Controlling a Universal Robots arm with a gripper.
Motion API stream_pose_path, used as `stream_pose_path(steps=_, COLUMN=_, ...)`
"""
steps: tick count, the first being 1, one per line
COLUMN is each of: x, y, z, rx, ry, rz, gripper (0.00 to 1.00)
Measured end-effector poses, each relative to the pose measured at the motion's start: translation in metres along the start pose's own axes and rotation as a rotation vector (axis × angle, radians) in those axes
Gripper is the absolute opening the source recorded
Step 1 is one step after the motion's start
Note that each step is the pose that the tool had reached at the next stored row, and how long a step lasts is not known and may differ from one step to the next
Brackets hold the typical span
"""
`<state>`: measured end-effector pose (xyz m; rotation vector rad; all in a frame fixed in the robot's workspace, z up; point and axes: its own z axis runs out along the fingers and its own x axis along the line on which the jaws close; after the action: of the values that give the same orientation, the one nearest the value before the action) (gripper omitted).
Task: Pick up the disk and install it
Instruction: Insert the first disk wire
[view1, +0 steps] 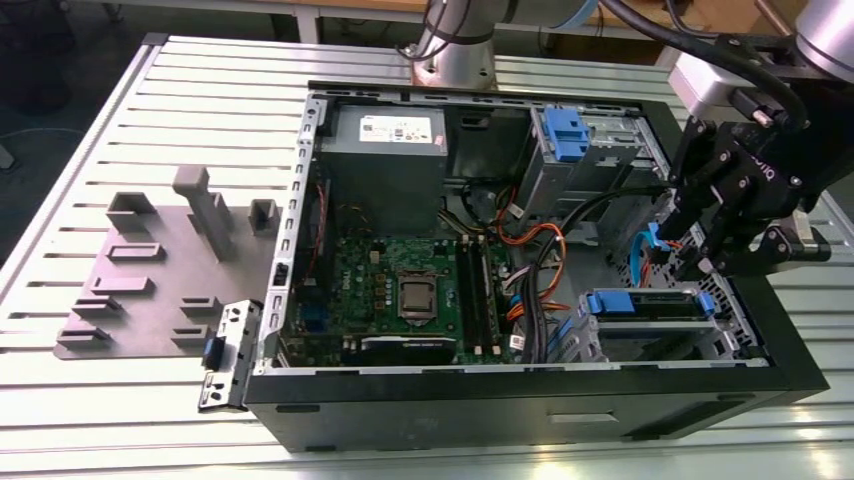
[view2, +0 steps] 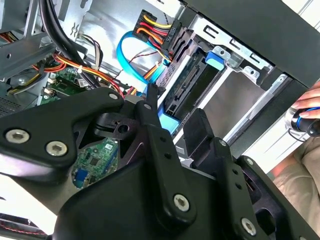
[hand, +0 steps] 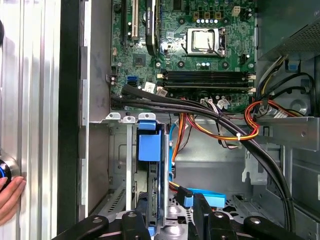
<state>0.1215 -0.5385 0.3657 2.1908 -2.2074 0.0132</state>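
While the disk (hand: 150, 150) sits in its bay, the spread claw (hand: 171, 200) hovers at its end.

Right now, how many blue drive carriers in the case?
2. One carrier in the bay toward the exterior view's top; one in the lower bay with the disk, beside the gripper. Others may be hidden.

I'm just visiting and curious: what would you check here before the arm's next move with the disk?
1. Disk standing in its bay slot: ok.
2. Gripper lined up at the disk: ok.
3. Grip on disk: cannot tell.
4. Blue cable clear of gripper: cannot tell, it lies close.
5. Hand away from the case: not ok, it is just beside it.
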Motion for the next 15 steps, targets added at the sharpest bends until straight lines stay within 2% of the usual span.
stream_pose_path(steps=8, x=-0.0012, y=0.0008, z=0.001, rx=0.0, ry=-0.0003, rz=0.0, gripper=0.48)
stream_pose_path(steps=15, x=-0.0023, y=0.0012, z=0.0087, rx=0.0, ry=0.0008, rz=0.0, gripper=0.48)
